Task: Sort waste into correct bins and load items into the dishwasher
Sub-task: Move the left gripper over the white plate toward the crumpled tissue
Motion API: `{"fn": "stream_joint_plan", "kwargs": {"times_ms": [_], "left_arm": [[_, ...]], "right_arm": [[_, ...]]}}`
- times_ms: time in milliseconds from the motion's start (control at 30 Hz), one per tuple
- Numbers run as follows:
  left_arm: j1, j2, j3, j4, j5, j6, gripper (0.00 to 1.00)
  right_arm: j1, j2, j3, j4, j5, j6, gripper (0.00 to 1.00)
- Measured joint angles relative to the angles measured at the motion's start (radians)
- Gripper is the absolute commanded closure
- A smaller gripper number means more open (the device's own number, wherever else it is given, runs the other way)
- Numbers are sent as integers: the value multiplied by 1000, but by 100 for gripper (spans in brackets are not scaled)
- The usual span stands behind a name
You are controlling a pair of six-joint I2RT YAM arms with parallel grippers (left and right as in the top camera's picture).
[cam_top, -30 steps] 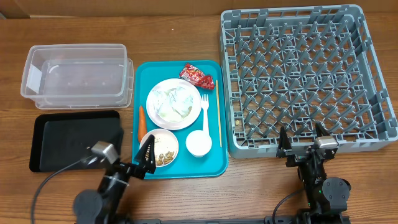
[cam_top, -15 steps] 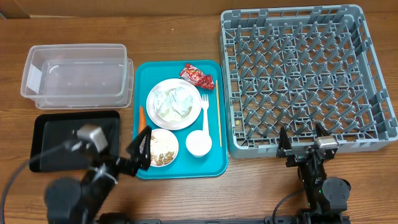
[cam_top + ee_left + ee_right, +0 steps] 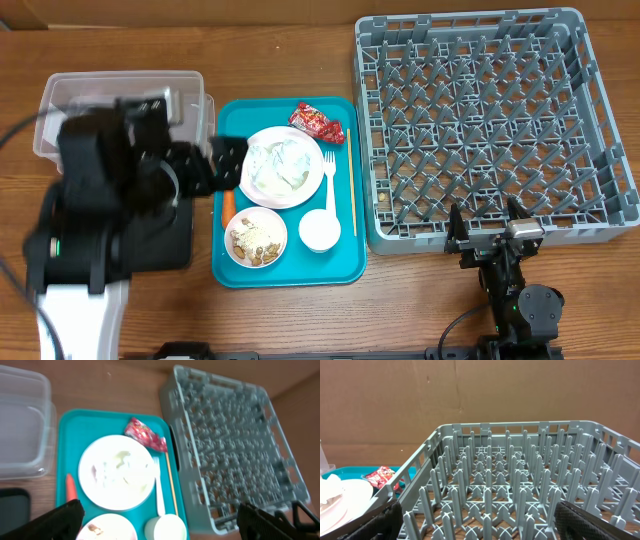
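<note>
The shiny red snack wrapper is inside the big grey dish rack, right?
No. The shiny red snack wrapper lies on the teal rectangular serving tray, beside the big grey plastic dish rack, not inside it. The overhead view shows this.

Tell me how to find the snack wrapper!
Look at the teal tray in the middle of the table, left of the big grey rack. In its far right corner, beyond the white plate, lies the wrapper. It alone is shiny and red.
</note>
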Motion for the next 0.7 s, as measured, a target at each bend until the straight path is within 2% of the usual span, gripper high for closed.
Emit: {"fn": "stream_joint_plan", "kwargs": {"times_ms": [167, 400, 567, 633, 700], "left_arm": [[-120, 223, 144, -92, -22, 18, 0], [-285, 466, 157, -82, -25, 21, 0], [-319, 607, 158, -70, -6, 20, 1], [-319, 654, 158, -60, 21, 15, 30], [-319, 694, 158, -38, 39, 13, 47]], "right_arm": [[0, 0, 0, 0, 0, 0, 0], [0, 0, 0, -1, 0, 0, 0], [0, 0, 0, -1, 0, 0, 0], [0, 0, 0, -1, 0, 0, 0], [0, 0, 0, 0, 0, 0, 0]]}}
